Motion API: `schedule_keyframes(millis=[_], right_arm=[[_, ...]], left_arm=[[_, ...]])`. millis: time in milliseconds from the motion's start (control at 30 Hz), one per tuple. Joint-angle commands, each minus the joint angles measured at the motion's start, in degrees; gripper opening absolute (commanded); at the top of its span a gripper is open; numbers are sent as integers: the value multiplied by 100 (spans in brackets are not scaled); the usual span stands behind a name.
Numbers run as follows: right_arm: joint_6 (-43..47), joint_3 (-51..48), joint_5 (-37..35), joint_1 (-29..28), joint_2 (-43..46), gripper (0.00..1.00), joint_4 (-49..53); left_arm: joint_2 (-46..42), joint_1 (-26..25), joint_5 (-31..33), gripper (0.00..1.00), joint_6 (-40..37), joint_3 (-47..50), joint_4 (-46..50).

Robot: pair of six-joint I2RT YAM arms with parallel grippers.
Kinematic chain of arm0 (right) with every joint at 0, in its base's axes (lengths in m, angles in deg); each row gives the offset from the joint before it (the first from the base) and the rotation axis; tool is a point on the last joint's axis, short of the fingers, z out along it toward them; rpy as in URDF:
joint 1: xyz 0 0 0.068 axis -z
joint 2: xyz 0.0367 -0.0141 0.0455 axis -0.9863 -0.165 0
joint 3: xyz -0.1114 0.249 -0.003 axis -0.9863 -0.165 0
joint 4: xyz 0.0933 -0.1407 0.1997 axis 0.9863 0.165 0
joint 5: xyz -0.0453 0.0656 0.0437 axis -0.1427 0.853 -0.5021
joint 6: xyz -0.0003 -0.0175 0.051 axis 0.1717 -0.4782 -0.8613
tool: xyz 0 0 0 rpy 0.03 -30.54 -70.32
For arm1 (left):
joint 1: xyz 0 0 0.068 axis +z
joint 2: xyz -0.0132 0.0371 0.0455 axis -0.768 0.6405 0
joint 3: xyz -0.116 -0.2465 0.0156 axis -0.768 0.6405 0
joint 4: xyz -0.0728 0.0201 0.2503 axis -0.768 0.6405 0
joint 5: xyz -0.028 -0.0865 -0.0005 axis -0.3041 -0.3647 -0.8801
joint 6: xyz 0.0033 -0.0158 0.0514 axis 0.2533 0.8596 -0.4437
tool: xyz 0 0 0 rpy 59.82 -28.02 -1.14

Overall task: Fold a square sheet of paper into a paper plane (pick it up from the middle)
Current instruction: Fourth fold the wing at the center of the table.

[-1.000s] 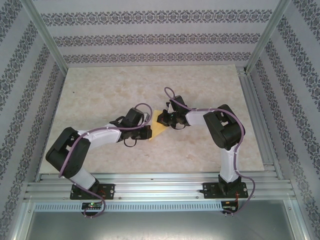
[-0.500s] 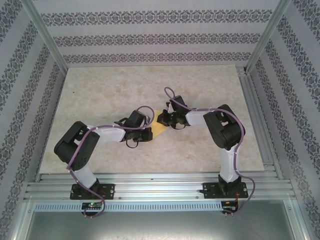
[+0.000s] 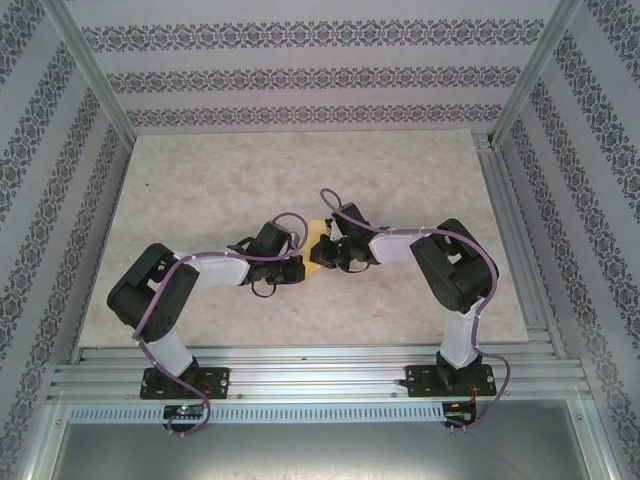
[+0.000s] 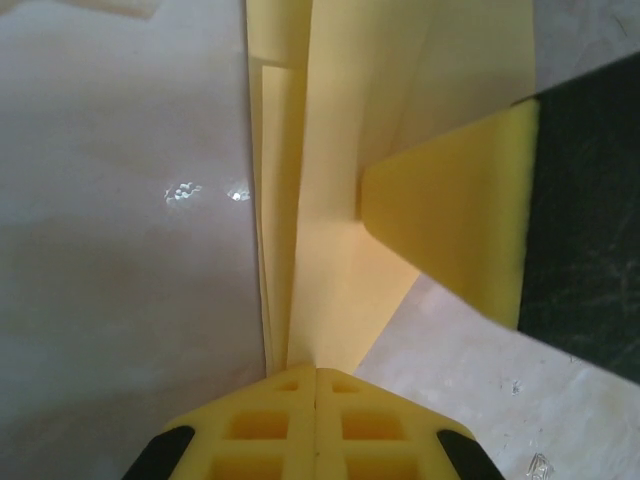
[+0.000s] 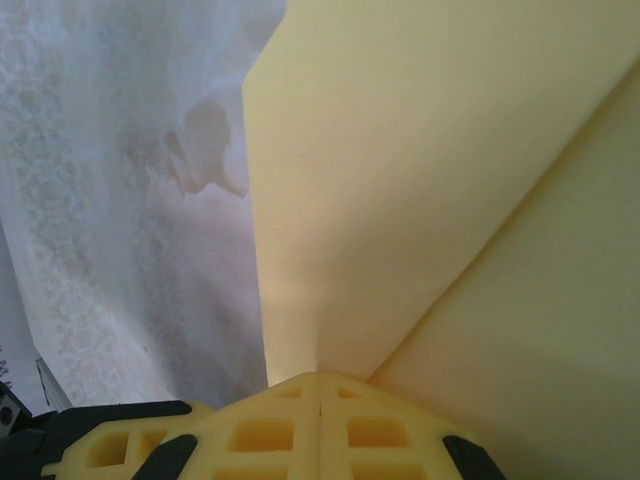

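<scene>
Holding: your left end effector (image 3: 302, 262) has its fingers together on the near edge of the square sheet of paper (image 3: 316, 240). In the left wrist view the layered yellow edge runs straight into the closed tips.
Right side: your right end effector (image 3: 326, 256) is also clamped on the sheet. In the right wrist view a fold line runs down into its closed tips.
Paper location: near the middle of the counter (image 3: 250, 170), between the two end effectors, which are almost touching each other.
Just changed: a second ago the sheet lay as a flat yellow wedge between the arms, with the right end effector at its far right corner. That end effector has since come nearer, and the paper now stands up as a narrow strip.
Left arm: its elbow has swung, but its wrist keeps its place on the paper.
Close up: a foam pad (image 4: 460, 220) of the right end effector lies against the right flap. Stacked layers and a straight crease run to the left of it.
Meaning for the task: you appear to be carrying one flap over toward the centre crease. The fold looks only half made and is not yet pressed flat.
Still open: the flap needs laying down and creasing, and no finished pointed shape is visible yet.
Risk: both grips sit very close together, so the thin paper could buckle or tear if you pull them apart.
</scene>
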Motion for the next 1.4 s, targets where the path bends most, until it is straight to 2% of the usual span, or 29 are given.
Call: schedule_keyframes(millis=[0,233,367,500,833,1100,1367], right_arm=[[-56,80,93,-69,-29,2,25],[13,248,124,-130,-244,2,91],[112,395,-101,-68,-315,1,391],[187,467,-382,97,-394,1,601],[418,621,-562,594,-733,1,668],[505,887,-493,999,-889,1,632],[510,879,-271,979,-876,1,586]], left_arm=[[104,36,90,0,-22,167,172],[133,32,51,0,-36,145,196],[156,37,45,0,-63,136,277],[156,33,33,0,-111,164,341],[191,35,-95,0,-160,217,356],[206,36,-193,0,-231,189,391],[-19,37,-175,1,-240,92,433]])
